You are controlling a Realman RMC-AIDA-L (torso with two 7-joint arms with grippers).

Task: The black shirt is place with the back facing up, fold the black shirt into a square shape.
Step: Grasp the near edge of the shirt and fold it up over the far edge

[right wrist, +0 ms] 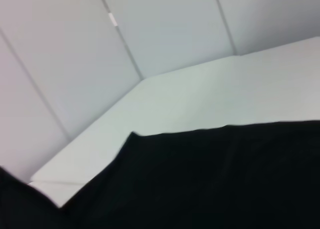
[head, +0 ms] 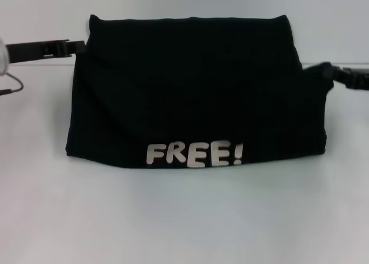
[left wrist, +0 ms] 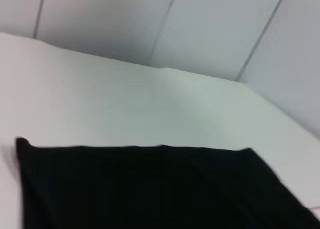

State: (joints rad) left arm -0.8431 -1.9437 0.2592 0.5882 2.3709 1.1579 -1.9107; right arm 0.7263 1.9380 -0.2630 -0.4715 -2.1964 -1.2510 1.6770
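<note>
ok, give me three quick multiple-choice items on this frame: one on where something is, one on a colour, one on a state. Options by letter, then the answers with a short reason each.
1. Where on the black shirt does the FREE! print sit in the head view?
A. along the far edge
B. along the near edge
C. on a sleeve at the side

2. What colour are the letters?
A. white
B. red
C. yellow

3. How does the shirt lie on the table?
A. spread flat with both sleeves out
B. crumpled in a ball
C. folded into a wide block, sleeves not showing

Answers: 1 B, the print runs just above the edge nearest the camera. 2 A, the letters are pale white against black cloth. 3 C, the outline is a rough rectangle, with the left gripper and right gripper at its upper sides.
</note>
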